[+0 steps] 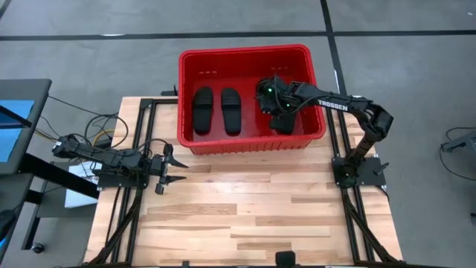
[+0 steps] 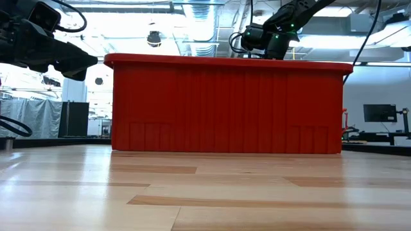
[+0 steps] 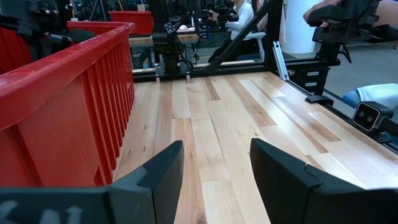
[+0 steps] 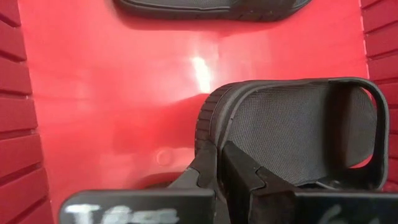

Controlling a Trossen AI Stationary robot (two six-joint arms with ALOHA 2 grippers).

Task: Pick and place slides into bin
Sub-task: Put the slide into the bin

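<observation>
Two slides (image 1: 216,110) lie in the bin (image 1: 245,52); right end effector (image 1: 281,123) grasps a third.

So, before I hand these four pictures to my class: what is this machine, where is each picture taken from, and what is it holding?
It is a robot with two dark arms at a wooden table. One picture looks straight down from above, one looks level across the tabletop, and the other two come from a camera on each arm's wrist.

At the table's far edge stands a red bin. Two black slides lie side by side inside it. The right gripper reaches into the bin, shut on the edge of another slide low over the bin floor. The left gripper waits open over the bare table beside the bin, holding nothing. Only three slides are visible.
</observation>
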